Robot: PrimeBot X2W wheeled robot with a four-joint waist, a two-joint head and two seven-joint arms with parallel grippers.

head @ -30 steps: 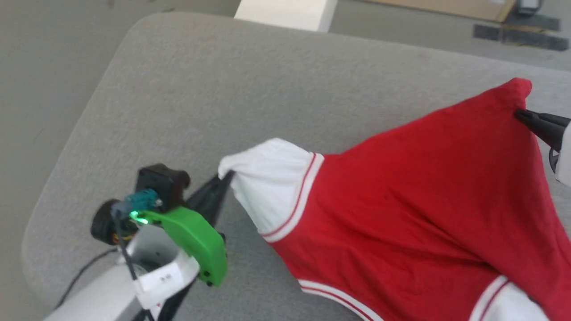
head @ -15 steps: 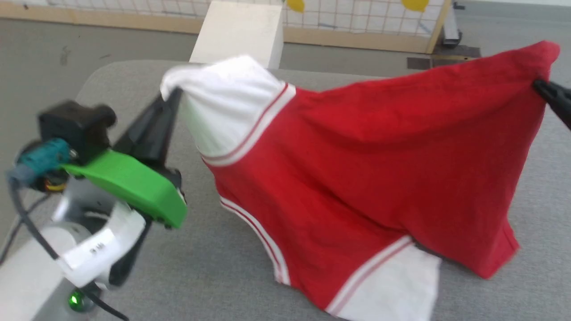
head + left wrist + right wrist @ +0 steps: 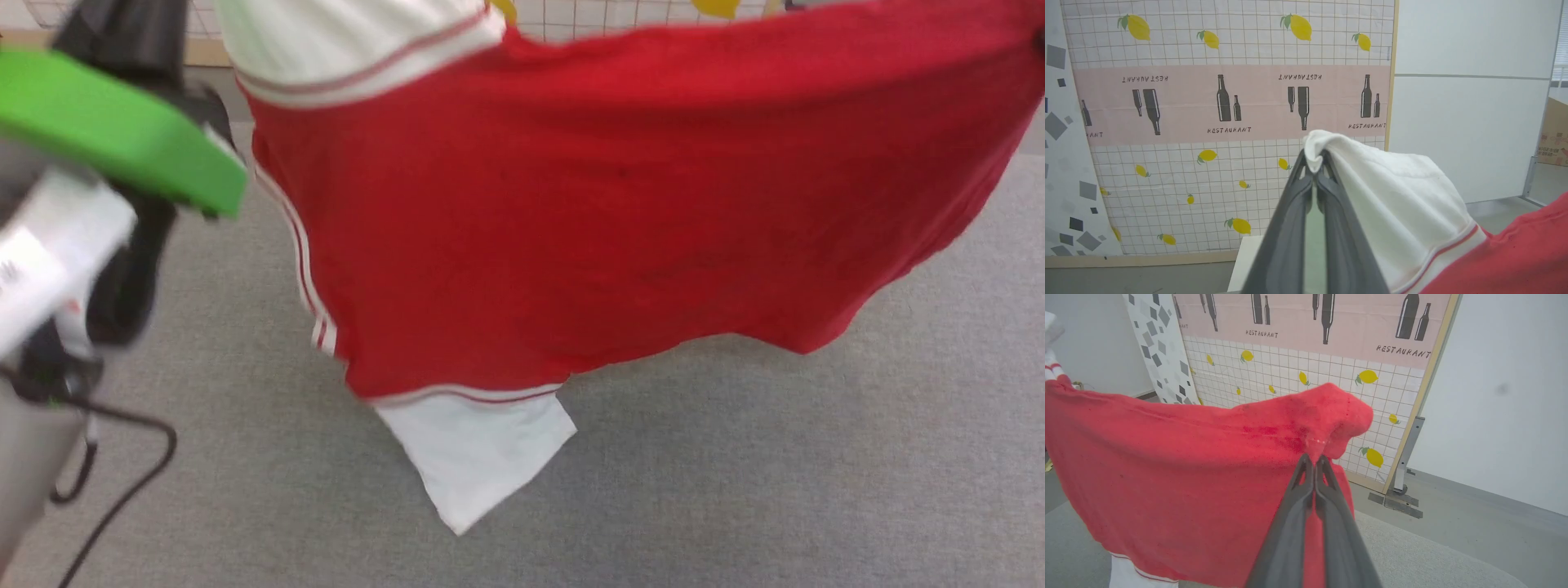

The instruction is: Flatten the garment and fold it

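Observation:
The garment, a red jersey with white sleeves and red-white stripe trim, hangs stretched in the air above the grey table. In the left wrist view my left gripper is shut on the edge of a white sleeve. In the right wrist view my right gripper is shut on a bunched red corner of the garment. The other white sleeve dangles down, its tip near the table. The chest print is hidden.
A printed screen with lemons and bottles stands behind the table, beside a white wall. A white block sits at the table's far edge. My left arm with its green cover fills the left side of the head view.
Both grippers have lifted the garment off the table, from draped low to hanging spread in the air. The head view has also shifted, bringing my left arm closer.

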